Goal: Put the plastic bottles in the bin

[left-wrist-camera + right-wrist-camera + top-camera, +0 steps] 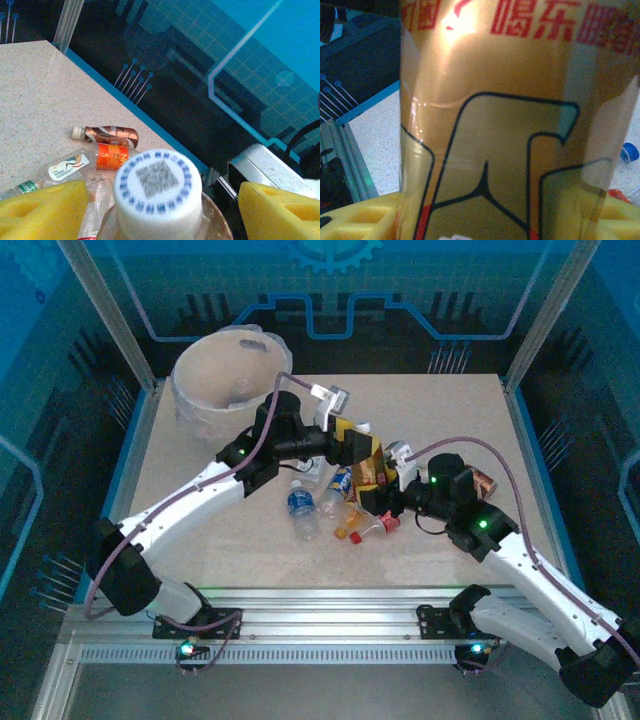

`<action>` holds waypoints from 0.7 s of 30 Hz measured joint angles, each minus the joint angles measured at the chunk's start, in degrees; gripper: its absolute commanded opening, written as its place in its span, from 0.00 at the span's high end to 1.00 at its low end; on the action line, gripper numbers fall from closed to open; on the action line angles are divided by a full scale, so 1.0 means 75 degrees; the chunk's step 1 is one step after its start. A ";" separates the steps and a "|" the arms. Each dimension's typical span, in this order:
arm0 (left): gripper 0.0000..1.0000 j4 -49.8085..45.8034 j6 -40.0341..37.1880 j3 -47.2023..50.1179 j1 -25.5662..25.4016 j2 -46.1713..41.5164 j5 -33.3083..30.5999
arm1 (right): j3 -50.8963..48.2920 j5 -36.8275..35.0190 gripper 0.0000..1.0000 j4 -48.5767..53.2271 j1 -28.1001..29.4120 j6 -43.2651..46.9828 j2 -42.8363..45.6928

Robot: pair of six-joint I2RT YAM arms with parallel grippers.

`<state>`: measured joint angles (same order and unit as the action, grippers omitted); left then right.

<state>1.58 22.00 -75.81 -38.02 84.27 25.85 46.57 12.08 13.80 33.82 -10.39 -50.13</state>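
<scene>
The bin [225, 370] stands at the table's far left. A heap of plastic bottles [335, 502] lies mid-table. My left gripper [352, 445] hangs over the heap's far side. In the left wrist view a bottle with a white cap [157, 185] stands between the left gripper's [160, 207] yellow pads [45, 210], and a gap shows at the right pad. My right gripper [388, 485] is shut on a gold-labelled bottle [490, 125], which stands between its yellow pads [365, 222].
A brown bottle [107, 134], an orange-labelled one [110, 156] and a clear one [60, 170] lie near the table's blue right edge [125, 107]. A blue-labelled bottle [303, 508] and a red cap [388, 524] lie toward the front. Dark and blue printed walls surround the table.
</scene>
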 measured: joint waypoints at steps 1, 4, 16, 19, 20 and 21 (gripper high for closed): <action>0.33 -0.0026 -0.0050 -0.0032 0.0000 0.0020 0.0009 | 0.0000 0.0000 0.53 -0.0003 0.0006 0.0006 -0.0006; 0.42 -0.0052 -0.0122 -0.0052 -0.0003 0.0032 0.0020 | 0.0003 -0.0003 0.53 -0.0003 0.0006 0.0038 -0.0023; 0.99 0.0050 -0.0079 -0.0087 -0.0003 0.0032 -0.0073 | 0.0041 -0.0204 0.00 0.0009 0.0090 0.0108 -0.0117; 0.99 0.0050 -0.0195 -0.0085 -0.0017 0.0032 -0.0189 | 0.0105 -0.0356 0.00 0.0041 0.0096 0.0102 -0.0119; 0.99 0.0047 -0.0251 -0.0085 -0.0017 0.0026 -0.0283 | 0.0131 -0.0417 0.00 0.0052 0.0099 0.0099 -0.0117; 1.00 0.0038 -0.0350 -0.0085 -0.0017 0.0015 -0.0408 | 0.0154 -0.0466 0.00 0.0082 0.0099 0.0087 -0.0117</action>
<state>1.87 19.38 -76.44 -38.15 84.38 22.79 47.72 8.58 14.41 34.57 -9.74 -51.00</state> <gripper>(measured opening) 0.289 0.994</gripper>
